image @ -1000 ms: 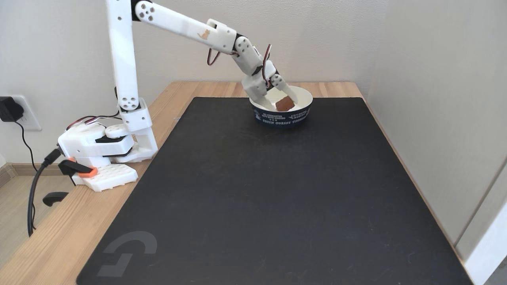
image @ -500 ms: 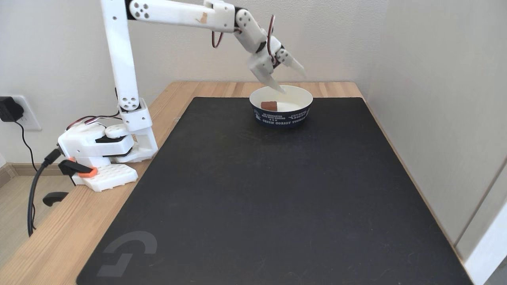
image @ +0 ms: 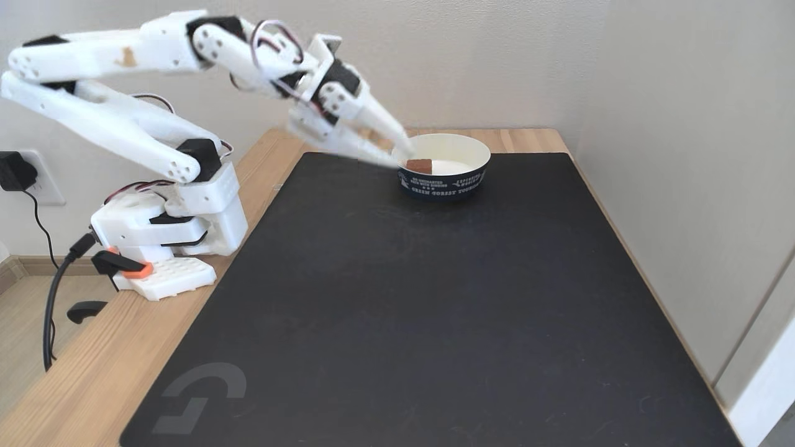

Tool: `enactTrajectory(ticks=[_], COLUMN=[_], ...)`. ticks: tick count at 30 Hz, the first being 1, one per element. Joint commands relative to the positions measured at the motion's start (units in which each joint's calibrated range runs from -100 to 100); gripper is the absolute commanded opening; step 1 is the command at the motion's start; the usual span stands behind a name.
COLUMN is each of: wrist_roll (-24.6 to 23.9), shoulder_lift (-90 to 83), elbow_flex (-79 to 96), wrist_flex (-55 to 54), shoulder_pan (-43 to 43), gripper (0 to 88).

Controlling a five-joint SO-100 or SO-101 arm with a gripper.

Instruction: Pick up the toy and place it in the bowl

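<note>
Toy (image: 419, 165) reddish-brown, blocky, inside bowl (image: 463, 180)

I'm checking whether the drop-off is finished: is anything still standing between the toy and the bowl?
Nothing visible does. The toy already lies inside the bowl, by the rim at the left in the fixed view. The gripper is closed and empty, its fingers beside that rim.

Motion blur smears the gripper (image: 397, 158), so its fingertips melt into the bowl (image: 472, 177) rim and contact there can't be judged. The toy (image: 419, 166) sits low, its base hidden behind the near wall. The bowl's lettering is only partly readable. The mat (image: 422, 310) runs off the bottom edge.
</note>
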Motion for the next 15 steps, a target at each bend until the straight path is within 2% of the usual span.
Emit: enactTrajectory(ticks=[1,8,10,15], wrist_roll=[2.51,2.51,2.51,2.61], shoulder_lift=[-18.62,-44.13,-46.88,-45.79], elbow_flex=[20.74,41.02,39.31,40.84], wrist_flex=[-6.18,-6.10,-1.27,-0.17], shoulder_pan=[3.33,5.34,5.50,5.25], gripper=[2.9,3.0,3.0,3.0])
